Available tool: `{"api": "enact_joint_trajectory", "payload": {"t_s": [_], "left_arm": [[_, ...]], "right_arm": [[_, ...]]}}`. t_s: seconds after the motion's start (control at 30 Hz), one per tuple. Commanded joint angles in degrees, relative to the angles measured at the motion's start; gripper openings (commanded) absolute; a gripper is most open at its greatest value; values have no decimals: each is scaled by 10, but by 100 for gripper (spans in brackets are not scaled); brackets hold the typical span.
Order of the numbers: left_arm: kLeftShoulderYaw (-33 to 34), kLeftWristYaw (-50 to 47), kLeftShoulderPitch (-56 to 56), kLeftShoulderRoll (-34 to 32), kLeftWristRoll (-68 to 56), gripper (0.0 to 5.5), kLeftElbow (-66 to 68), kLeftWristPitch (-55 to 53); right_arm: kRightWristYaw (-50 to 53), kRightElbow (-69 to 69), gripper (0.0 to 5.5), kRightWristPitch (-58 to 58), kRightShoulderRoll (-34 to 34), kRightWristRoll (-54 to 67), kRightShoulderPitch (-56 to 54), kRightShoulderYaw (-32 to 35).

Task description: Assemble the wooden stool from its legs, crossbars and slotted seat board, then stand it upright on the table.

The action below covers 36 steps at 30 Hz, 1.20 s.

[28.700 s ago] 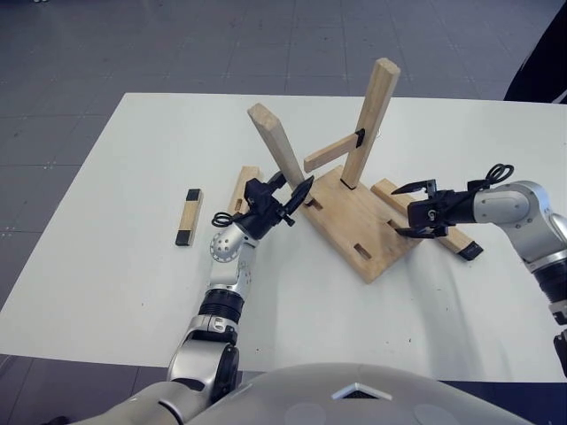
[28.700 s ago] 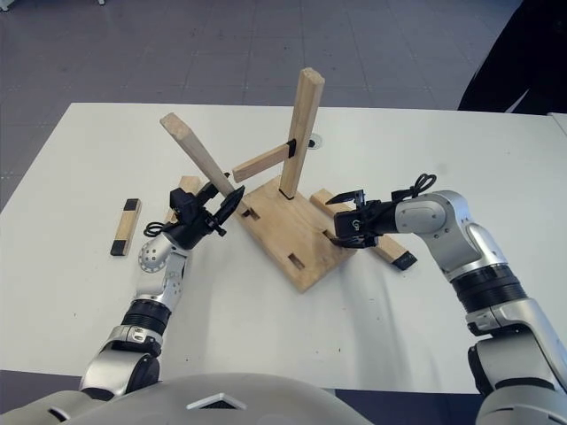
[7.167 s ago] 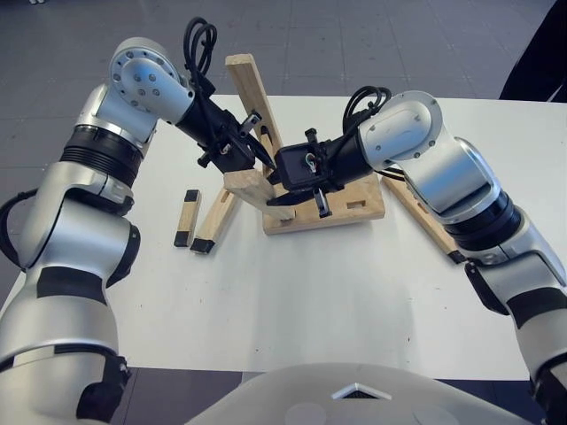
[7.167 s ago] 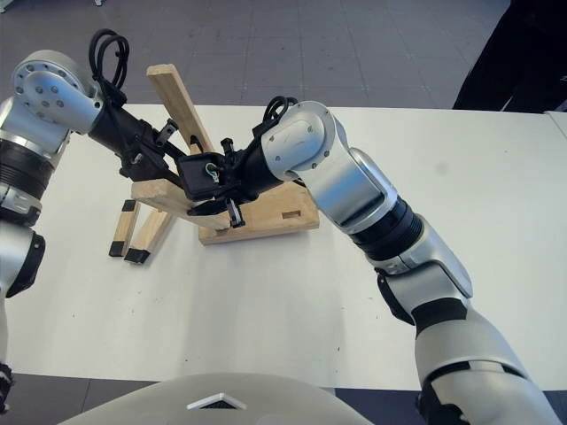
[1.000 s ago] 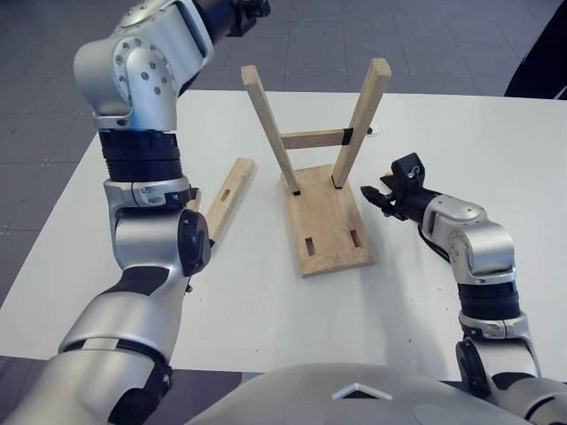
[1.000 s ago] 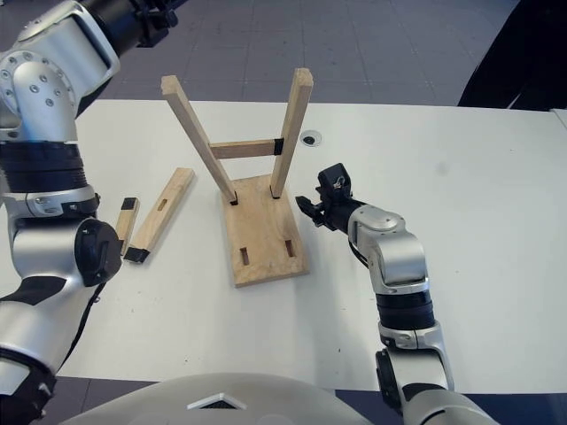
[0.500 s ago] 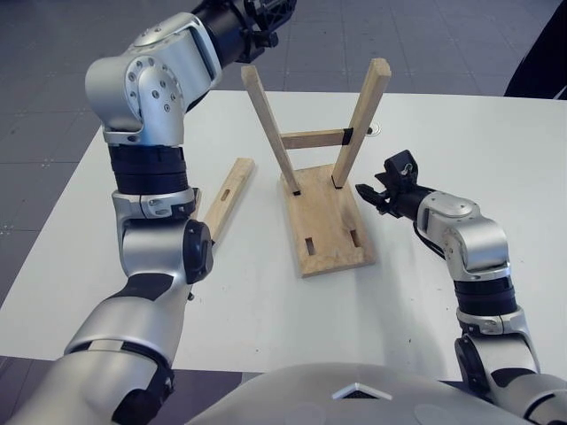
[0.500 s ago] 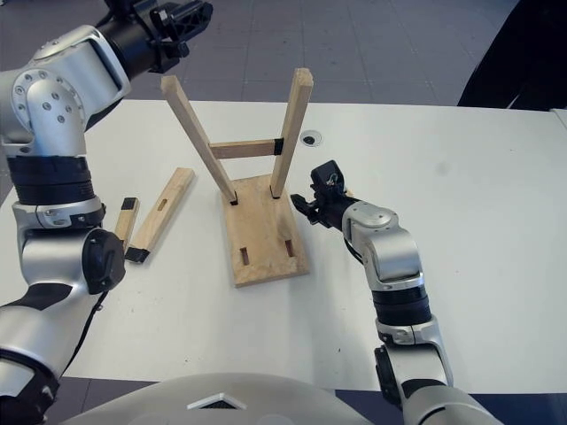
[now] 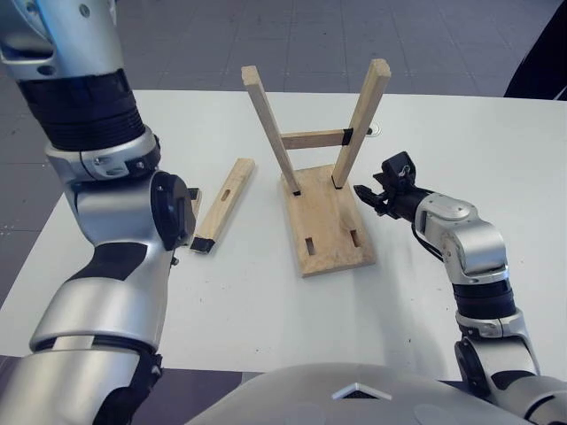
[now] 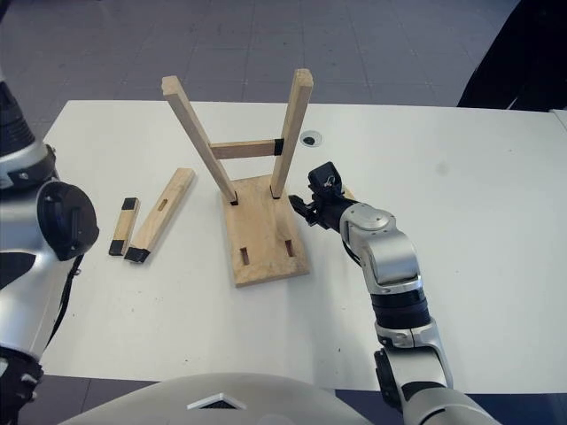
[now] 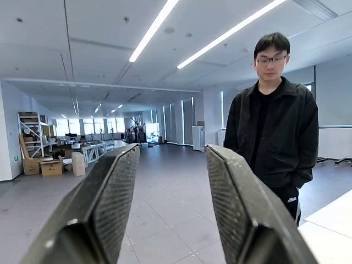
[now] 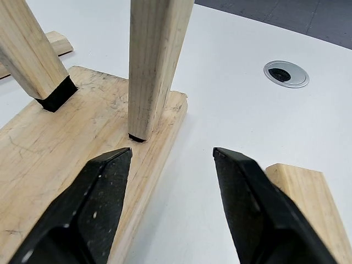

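In the left eye view the slotted seat board (image 9: 330, 232) lies flat mid-desk (image 9: 266, 310). Two legs (image 9: 269, 128) stand in its far slots, joined by a crossbar (image 9: 312, 139), and the two near slots are bare. A loose leg (image 9: 222, 202) lies toward the desk's left edge. The right gripper (image 9: 368, 197) sits low just beside the board's far right corner, released and empty.

The right eye view adds a short crossbar (image 10: 123, 226) beside the loose leg, nearer the left edge.

The left wrist view has the left gripper (image 11: 173, 151) spread open and empty, facing out into the room.

In the right wrist view the jaws stand apart over bare desk, between the board's edge and the end of a spare leg (image 12: 300, 192). The likely step is fetching that leg. The gripper should shift over it until both fingers span its width. It should stay off the standing leg and the board so the seated joints do not rock.
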<state>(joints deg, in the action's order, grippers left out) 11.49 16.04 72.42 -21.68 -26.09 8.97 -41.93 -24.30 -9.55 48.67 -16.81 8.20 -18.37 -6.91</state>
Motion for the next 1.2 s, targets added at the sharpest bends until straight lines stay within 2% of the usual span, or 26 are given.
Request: {"api": "enact_joint_trajectory", "payload": {"t_s": [0.03, 0.17, 0.23, 0.43, 0.63, 0.8, 1.03, 1.2], "left_arm": [[-20, -1, -100, 30, 6, 220, 41, -37], [-77, 20, -273, 78, -2, 220, 19, -88], [-99, 20, -318, 85, 4, 220, 0, -100], [-64, 24, -234, 47, 25, 220, 30, -22], [-34, 41, -130, 19, 19, 220, -4, 22], [-16, 23, -90, 33, -15, 220, -45, -17], [22, -28, -147, 55, -84, 220, -86, -192], [37, -31, -111, 47, -88, 220, -76, -179]], "right_arm": [[1, -10, 273, 3, -5, 2, 5, -5], [4, -7, 273, 3, -8, -1, 8, -2], [5, -7, 273, 4, -7, 0, 9, -1], [6, 1, 273, 0, -8, -2, 7, -1], [-14, 3, 273, 12, -32, -2, 19, -16], [-12, 8, 273, 11, -35, -3, 16, -16], [-8, 9, 273, 11, -34, -2, 15, -15], [-7, 7, 273, 11, -32, -2, 14, -17]]}}
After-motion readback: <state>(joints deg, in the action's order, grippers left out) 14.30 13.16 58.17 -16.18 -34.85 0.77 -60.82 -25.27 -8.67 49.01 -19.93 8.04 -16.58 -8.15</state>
